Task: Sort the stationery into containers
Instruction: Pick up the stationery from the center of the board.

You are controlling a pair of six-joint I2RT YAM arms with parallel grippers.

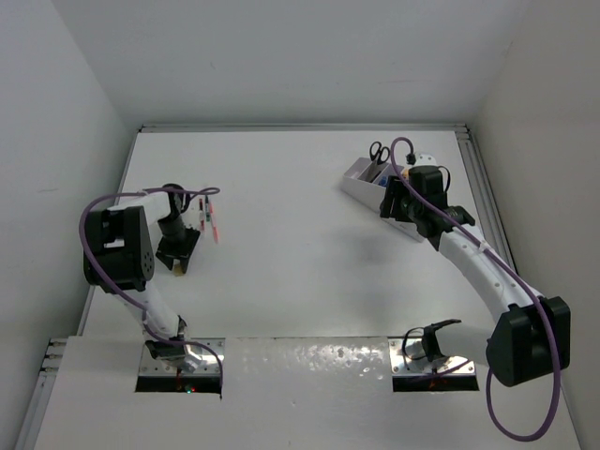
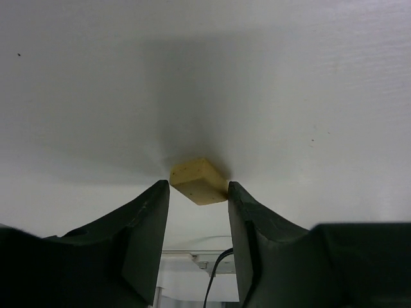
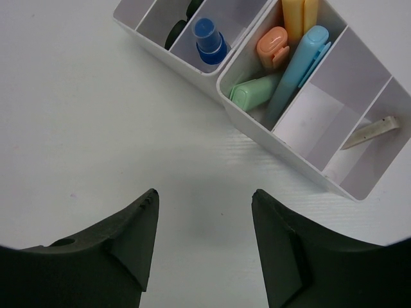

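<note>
A small yellow eraser [image 2: 199, 181] lies on the white table, between the tips of my left gripper [image 2: 199, 192]; the fingers are still closing on it. From above, the left gripper [image 1: 178, 259] points straight down at the table's left side. Thin red pens [image 1: 212, 218] lie just to its right. The white organiser [image 1: 367, 186] stands at the far right with black-handled scissors [image 1: 378, 152] in it. My right gripper [image 3: 204, 196] is open and empty over bare table beside the organiser [image 3: 257, 125], which holds a blue-capped bottle [image 3: 209, 42].
The organiser also holds orange [image 3: 273, 45], green [image 3: 252, 91] and blue [image 3: 298, 67] markers and a pale stick [image 3: 371, 131]. White walls enclose the table on the left, back and right. The arm bases sit on metal plates at the near edge.
</note>
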